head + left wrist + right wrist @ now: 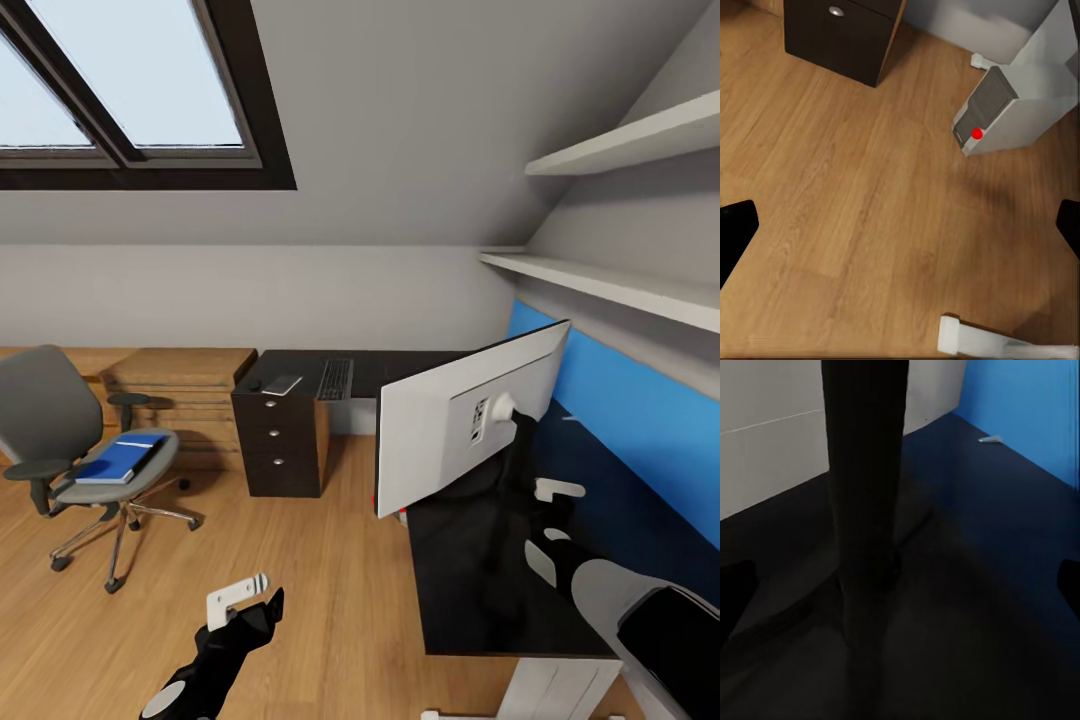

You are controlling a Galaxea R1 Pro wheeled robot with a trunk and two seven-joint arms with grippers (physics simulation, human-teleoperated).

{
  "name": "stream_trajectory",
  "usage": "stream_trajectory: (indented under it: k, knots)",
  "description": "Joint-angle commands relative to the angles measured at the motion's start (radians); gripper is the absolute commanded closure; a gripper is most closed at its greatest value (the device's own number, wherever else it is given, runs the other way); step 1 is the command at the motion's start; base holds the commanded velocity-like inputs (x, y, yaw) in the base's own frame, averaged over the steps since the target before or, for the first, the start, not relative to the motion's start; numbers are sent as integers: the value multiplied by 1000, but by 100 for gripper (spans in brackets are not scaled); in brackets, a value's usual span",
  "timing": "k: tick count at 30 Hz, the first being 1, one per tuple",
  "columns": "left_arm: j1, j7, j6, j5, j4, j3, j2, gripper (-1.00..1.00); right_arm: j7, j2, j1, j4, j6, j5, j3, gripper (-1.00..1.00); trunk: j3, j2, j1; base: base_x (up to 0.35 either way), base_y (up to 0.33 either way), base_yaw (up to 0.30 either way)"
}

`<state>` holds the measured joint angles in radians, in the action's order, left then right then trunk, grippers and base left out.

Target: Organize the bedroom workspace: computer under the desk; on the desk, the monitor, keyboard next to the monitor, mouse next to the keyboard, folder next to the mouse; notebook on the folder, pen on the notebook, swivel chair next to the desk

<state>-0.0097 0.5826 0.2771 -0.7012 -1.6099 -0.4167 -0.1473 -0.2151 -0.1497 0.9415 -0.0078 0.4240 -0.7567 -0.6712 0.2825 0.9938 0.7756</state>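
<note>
Right end effector (548, 520), spread wide, waits behind the monitor (470, 425) to steady it on the surface (480, 570).

Monitor (470, 425), white back toward the camera, upright on the black desk (480, 580) at right of frame. Keyboard (335, 379) on the desk's far wing, centre. Blue folder (122, 458) flat on the swivel chair (60, 440), left. Grey computer (1009, 112) on the floor.

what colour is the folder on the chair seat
Bright blue folder, clearest in the head view.
</note>
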Motion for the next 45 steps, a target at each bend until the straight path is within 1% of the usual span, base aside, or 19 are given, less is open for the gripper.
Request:
stream_trajectory:
  k: [1, 2, 3, 5, 12, 20, 45]
  knots:
    - [-1, 8, 2, -8, -2, -2, -1, -100, -5, -6, 0, -1, 0, -4, -9, -100, 1, 1, 0, 0, 0, 0]
    - [-1, 8, 2, -8, -2, -2, -1, -100, -5, -6, 0, -1, 0, -4, -9, -100, 1, 1, 0, 0, 0, 0]
    - [-1, 8, 2, -2, -1, -2, 1, -100, -7, 0, 0, 2, 0, -4, -8, -100, 1, 1, 0, 0, 0, 0]
    - [-1, 8, 2, 9, 0, -4, -4, -100, -8, 11, -1, 0, 0, -3, -10, -100, 1, 1, 0, 0, 0, 0]
    - [-1, 8, 1, 14, 1, -5, -7, -100, -9, 9, -1, -1, 1, -3, -14, -100, 1, 1, 0, 6, 0, 0]
    - [-1, 8, 1, 13, 1, -5, -8, -100, -9, 9, -2, -1, 1, -3, -29, -100, 1, 1, 0, 77, 0, 0]
    - [-1, 8, 1, 10, 1, -6, -8, -100, -9, 7, -3, 3, -1, 4, -30, -100, 1, 1, 0, 79, -12, 0]
